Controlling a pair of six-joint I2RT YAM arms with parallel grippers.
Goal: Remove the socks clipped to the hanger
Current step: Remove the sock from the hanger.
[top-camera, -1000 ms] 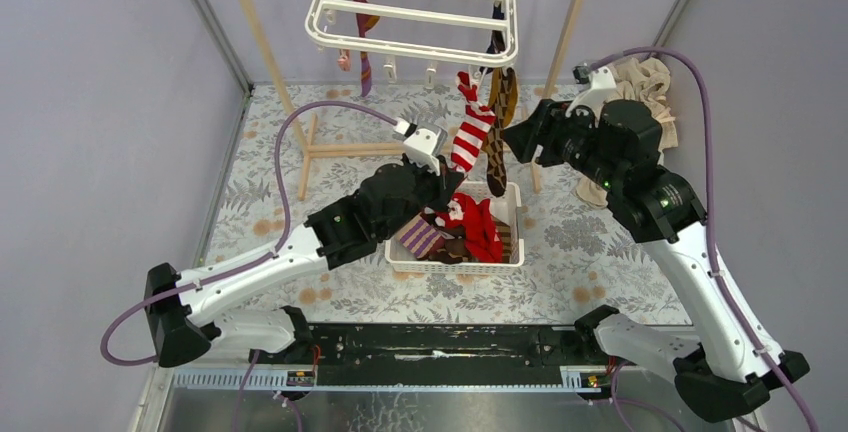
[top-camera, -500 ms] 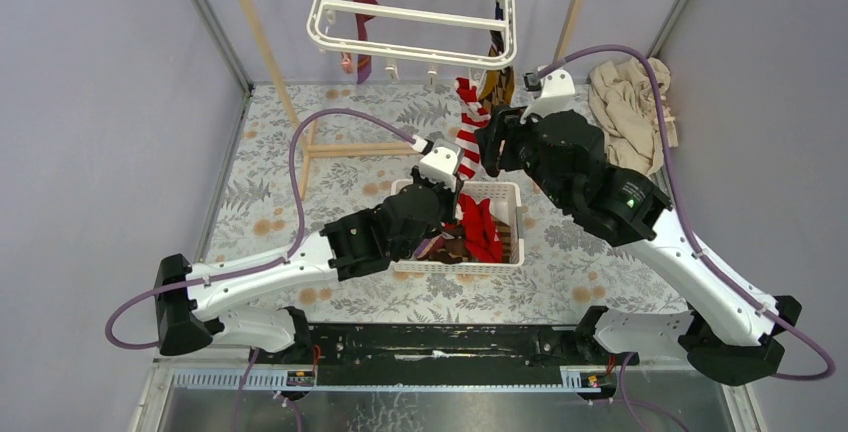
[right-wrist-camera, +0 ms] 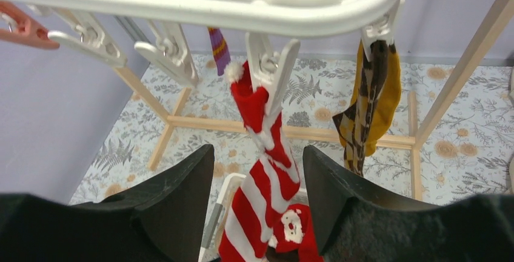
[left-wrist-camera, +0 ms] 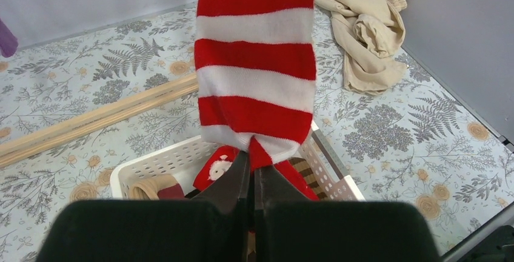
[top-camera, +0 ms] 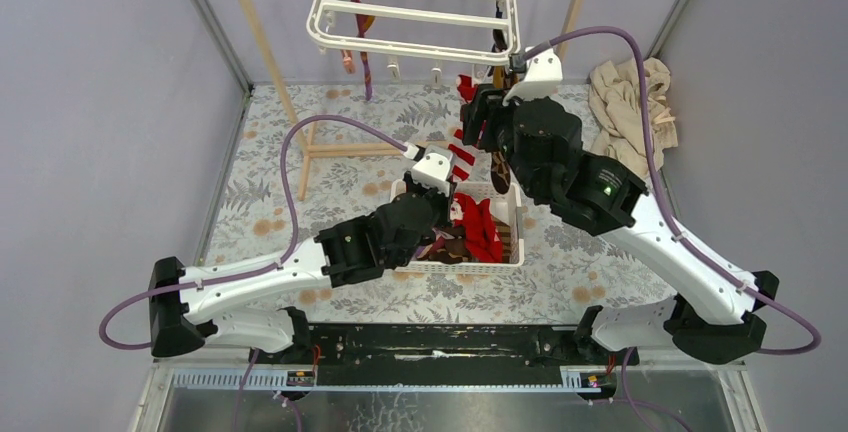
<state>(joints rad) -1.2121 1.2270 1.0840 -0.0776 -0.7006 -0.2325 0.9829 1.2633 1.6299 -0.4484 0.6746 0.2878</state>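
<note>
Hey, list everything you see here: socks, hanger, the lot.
hanger: one, white, hung at the far end.
striped sock: one, red-white, clipped to hanger.
argyle sock: one, mustard-brown, clipped at hanger's corner.
purple-striped sock: one, hanging further back.
basket: one, white, mid-table.
socks in basket: several, red and brown.
cloth: one, beige, far right.
wooden frame: one, light wood, far end.
left gripper: shut on striped sock's lower end.
right gripper: open, below the striped sock's clip.

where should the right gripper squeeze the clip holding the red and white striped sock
Probably the clip's splayed upper arms, just under the hanger rim. Come from below with the right gripper, one finger each side; its lower tips pinch the striped sock.
</note>
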